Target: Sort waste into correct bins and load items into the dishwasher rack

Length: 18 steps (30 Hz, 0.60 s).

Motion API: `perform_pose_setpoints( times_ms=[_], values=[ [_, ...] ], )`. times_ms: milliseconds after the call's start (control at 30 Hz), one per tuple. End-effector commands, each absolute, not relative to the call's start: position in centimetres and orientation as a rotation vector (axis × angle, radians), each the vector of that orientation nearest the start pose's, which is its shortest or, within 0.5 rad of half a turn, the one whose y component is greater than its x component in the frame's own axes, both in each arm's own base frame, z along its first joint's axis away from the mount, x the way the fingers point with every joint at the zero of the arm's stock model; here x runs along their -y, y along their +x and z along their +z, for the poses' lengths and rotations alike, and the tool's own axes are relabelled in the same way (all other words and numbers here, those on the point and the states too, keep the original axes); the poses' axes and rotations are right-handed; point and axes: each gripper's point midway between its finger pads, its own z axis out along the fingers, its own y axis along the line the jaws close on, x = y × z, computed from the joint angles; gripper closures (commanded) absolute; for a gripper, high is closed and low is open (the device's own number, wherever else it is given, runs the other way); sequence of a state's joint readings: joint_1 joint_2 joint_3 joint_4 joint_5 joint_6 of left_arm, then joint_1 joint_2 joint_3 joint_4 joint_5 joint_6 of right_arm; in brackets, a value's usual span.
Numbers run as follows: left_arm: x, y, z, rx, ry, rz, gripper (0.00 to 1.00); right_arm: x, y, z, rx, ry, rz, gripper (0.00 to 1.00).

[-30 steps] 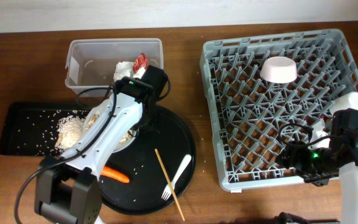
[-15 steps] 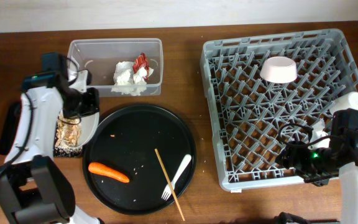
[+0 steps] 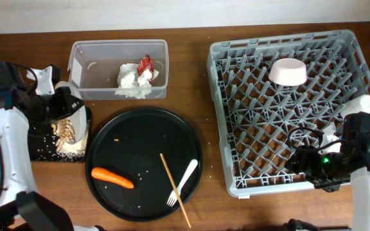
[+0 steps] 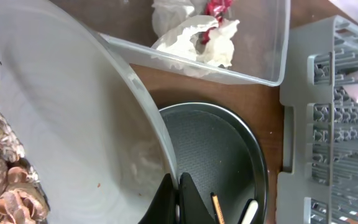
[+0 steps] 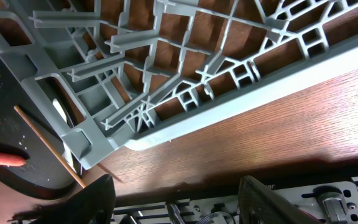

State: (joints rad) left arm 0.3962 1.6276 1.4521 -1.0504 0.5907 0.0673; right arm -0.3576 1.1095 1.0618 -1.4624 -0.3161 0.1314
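From left wrist only: left gripper [image 4: 178, 198] clamped on scrap-laden plate [image 4: 73, 112]; napkin [image 3: 128, 80] in tub [image 3: 117, 43] beside plate; right gripper [image 5: 179, 205] out of view.

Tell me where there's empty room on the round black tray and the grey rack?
The round black tray is nearly bare across its top half, between the clear tub and the carrot; the fork and wooden stick crowd its lower right. The grey rack is free in its left and middle, away from the bowl and white cup.
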Motion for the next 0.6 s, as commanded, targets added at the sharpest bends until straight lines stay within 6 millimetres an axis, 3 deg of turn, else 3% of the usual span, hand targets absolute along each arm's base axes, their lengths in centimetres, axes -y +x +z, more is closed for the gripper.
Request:
perform_pose_setpoints(
  times_ms=[0,200,367,467,567],
  values=[
    [-6.2,36.9,21.0,-2.502,-0.344,-0.723,0.99,0.7,17.2,16.2,-2.919,0.708,0.467,0.33],
    [-7.2,36.5,24.5,-2.264,-0.251,-0.975,0.99,0.7,17.2,16.2,-2.919,0.708,0.466,0.32],
    [-7.6,36.3,23.9,-2.195,-0.257,-1.060,1.00,0.7,17.2,16.2,-2.919,0.708,0.467,0.33],
    [-8.0,36.0,22.2,-2.184,-0.303,-1.111,1.00,0.7,17.2,16.2,-2.919,0.708,0.466,0.32],
    [-7.9,35.9,23.3,-2.120,-0.296,-1.180,1.00,0.8,17.2,16.2,-2.920,0.709,0.460,0.32]
  ],
)
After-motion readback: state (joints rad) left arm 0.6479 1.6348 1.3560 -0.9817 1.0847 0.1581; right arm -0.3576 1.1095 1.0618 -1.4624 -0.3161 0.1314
